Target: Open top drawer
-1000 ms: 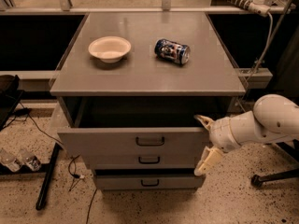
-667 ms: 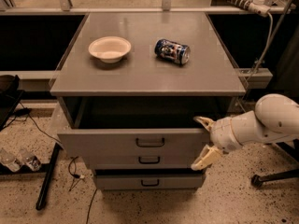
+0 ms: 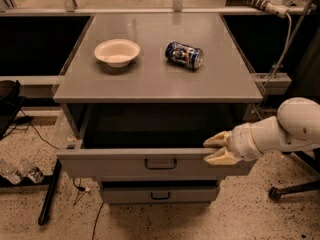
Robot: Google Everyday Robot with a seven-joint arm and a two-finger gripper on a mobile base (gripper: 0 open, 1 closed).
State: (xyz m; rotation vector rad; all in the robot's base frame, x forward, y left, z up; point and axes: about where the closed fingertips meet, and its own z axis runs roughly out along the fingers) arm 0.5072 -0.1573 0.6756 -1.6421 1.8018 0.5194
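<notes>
Top drawer [image 3: 110,165], grey, standing pulled out below the cabinet top [image 3: 150,81].
Gripper [image 3: 216,149] at right end of the drawer front's upper edge, jaws slightly spread. On top: white bowl [image 3: 117,52], can [image 3: 184,55] lying sideways.

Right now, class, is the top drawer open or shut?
Open: the top drawer front stands well forward of the cabinet, its dark tray showing; the gripper is at its front rim.

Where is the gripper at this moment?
In the camera view, the gripper is at lower right, at the right end of the open top drawer's front rim, right of its handle.
</notes>
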